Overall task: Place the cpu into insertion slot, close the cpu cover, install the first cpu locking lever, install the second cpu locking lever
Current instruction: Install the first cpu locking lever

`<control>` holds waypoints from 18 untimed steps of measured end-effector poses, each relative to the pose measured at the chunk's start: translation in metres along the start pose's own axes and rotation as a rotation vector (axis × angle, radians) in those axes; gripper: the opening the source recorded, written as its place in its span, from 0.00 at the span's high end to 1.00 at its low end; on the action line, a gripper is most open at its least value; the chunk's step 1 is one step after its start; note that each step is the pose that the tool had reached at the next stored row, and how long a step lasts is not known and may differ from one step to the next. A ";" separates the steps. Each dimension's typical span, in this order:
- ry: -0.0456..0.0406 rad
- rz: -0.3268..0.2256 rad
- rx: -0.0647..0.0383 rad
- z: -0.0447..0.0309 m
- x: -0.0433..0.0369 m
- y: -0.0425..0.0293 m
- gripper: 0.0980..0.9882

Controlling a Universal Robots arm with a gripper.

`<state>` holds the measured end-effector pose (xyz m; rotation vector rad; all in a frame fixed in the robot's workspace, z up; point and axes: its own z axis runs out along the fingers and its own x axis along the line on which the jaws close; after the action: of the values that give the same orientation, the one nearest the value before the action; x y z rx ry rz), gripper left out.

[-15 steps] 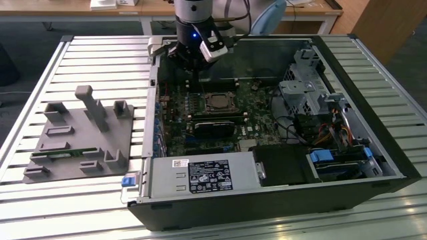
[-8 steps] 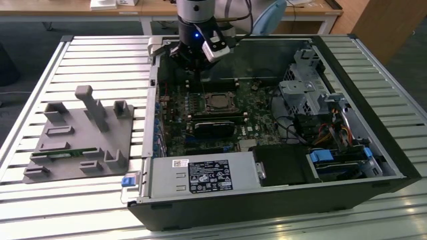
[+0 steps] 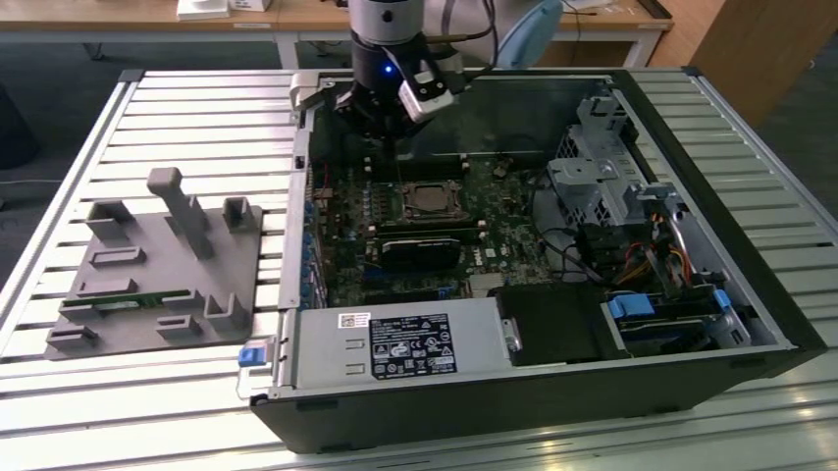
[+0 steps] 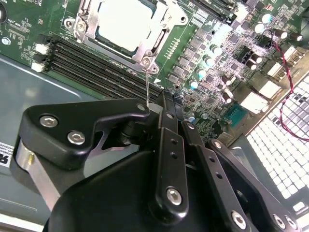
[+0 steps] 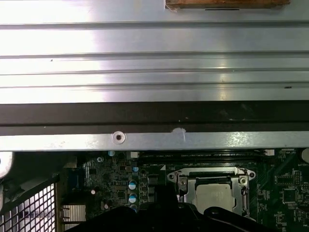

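Over the far part of the open computer case (image 3: 733, 294), the gripper (image 3: 391, 132) hangs just beyond the insertion slot (image 3: 402, 199).

Task parts: the cpu (image 4: 126, 21) lies flat in the slot. The cpu cover (image 4: 153, 48) is down around it, and the chip top shows through its window. A thin locking lever (image 4: 147, 84) runs from the socket corner to the gripper tip.

Jaws: they look pressed together at the tip (image 4: 166, 96). I cannot tell if the lever wire is pinched between them or only beside them.

Risks (judgement):
- The lever is thin and springy. A shallow hold could let it slip and snap back.
- Pushing it off-line could miss its catch or bend the wire.
- The memory slots (image 4: 96, 67) and capacitors (image 4: 207, 60) sit close to the tip, so a low sweep could strike them.
- The far case wall (image 5: 154, 116) is close, which leaves little room on that side.

Surface and room:
- The case lies on a slatted metal table (image 3: 196, 108).
- A grey fixture block (image 3: 157, 265) sits on the exterior view's left.
- Wooden desks (image 3: 301, 15) stand beyond the table.
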<state>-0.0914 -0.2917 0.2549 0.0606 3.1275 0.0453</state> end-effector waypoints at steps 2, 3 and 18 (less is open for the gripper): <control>-0.0001 0.000 0.000 0.0001 -0.0012 0.0000 0.98; 0.0000 0.000 0.000 0.0001 -0.0018 0.0000 0.98; 0.0006 0.000 -0.019 0.0013 -0.0308 0.0011 0.98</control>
<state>-0.0605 -0.2918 0.2540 0.0610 3.1272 0.0743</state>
